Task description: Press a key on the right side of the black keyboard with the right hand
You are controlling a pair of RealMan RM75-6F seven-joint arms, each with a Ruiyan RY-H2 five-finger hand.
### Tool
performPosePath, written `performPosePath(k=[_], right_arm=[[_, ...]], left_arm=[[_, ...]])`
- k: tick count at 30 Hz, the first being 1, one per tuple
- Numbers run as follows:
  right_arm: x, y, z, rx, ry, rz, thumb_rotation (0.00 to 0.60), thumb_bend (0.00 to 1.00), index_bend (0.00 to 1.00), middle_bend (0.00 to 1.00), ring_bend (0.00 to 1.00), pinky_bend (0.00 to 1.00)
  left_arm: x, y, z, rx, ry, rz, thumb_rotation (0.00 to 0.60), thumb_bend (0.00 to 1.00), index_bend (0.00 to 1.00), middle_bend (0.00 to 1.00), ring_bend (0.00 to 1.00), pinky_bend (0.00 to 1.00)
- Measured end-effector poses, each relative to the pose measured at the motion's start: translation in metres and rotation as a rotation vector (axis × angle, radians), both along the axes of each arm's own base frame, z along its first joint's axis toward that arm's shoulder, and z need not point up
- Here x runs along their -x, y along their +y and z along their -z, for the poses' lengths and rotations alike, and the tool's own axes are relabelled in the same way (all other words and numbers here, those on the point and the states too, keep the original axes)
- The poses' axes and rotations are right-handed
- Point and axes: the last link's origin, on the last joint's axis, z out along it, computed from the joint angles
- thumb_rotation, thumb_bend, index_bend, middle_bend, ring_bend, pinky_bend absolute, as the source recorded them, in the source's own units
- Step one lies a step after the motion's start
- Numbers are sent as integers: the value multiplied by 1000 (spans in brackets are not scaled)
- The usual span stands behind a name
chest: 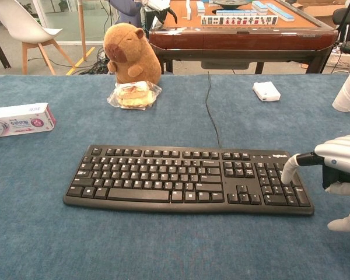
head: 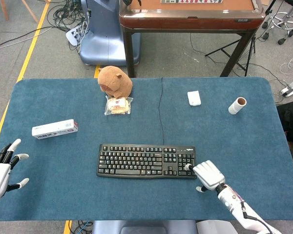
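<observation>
The black keyboard lies at the table's front centre, its cable running toward the far edge. My right hand sits just off the keyboard's right end, with one white finger stretched out over the number-pad keys and the other fingers curled in. Whether the fingertip touches a key or hovers just above it I cannot tell. It holds nothing. My left hand hangs over the front left corner of the table, fingers spread, empty; only the head view shows it.
A capybara plush and a wrapped bun sit behind the keyboard. A toothpaste box lies at left. A small white object and a paper roll sit at back right. A mahjong table stands beyond.
</observation>
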Motion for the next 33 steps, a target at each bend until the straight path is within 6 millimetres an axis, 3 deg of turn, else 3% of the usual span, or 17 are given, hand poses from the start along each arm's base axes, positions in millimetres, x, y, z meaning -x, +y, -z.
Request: performPosePath(k=[17, 33], right_arm=[[3, 4, 3, -13, 26, 13, 600, 117, 340, 1000, 1000, 1000], [-4, 1, 20, -41, 28, 7, 600, 118, 340, 1000, 1000, 1000]], left_arm=[[-2, -3, -7, -18, -5, 7, 600, 32, 340, 1, 0, 190], [4, -5, -8, -20, -11, -8, 600, 32, 340, 1, 0, 191]])
